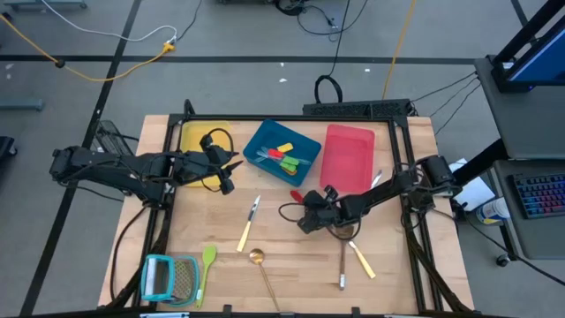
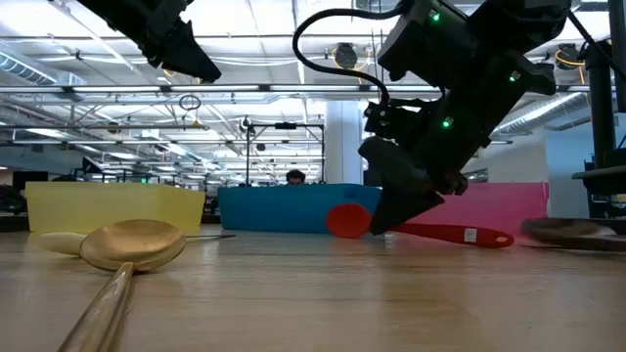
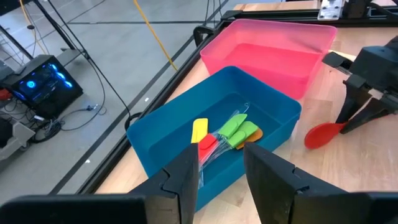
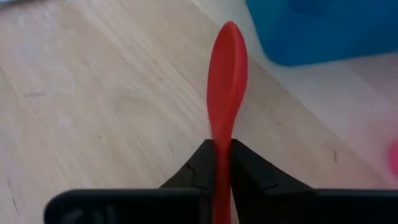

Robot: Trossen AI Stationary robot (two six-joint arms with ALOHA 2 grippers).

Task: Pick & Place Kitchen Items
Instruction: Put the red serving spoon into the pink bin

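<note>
You have three rectangular trays along the far side of the wooden table (image 1: 291,256): a yellow plastic tray (image 1: 196,134) on the left, a blue plastic tray (image 1: 265,141) in the middle and a pink-red plastic tray (image 1: 349,155) on the right. The blue tray holds a small pile of slim utensils (image 3: 224,134), among them a yellow piece, green spatula blades and a red-tipped tool. The pink-red tray's floor shows bare in the left wrist view; what lies in the yellow tray you cannot tell.

Your right gripper (image 4: 222,158) sits low over the table just near of the blue tray, its two fingers clamped on the neck of a red plastic spoon (image 4: 227,74). The spoon lies roughly level at the tabletop, its long axis running left to right, bowl pointing left and handle trailing right under the gripper.

Your left gripper (image 3: 221,165) hangs above the near-left rim of the blue tray, fingers parted with nothing between them.

On the near half of the table lie a brass spoon (image 1: 259,262), a green spatula (image 1: 208,261), a cream-handled knife (image 1: 248,225) and a teal-framed flat metal grater (image 1: 172,278).
</note>
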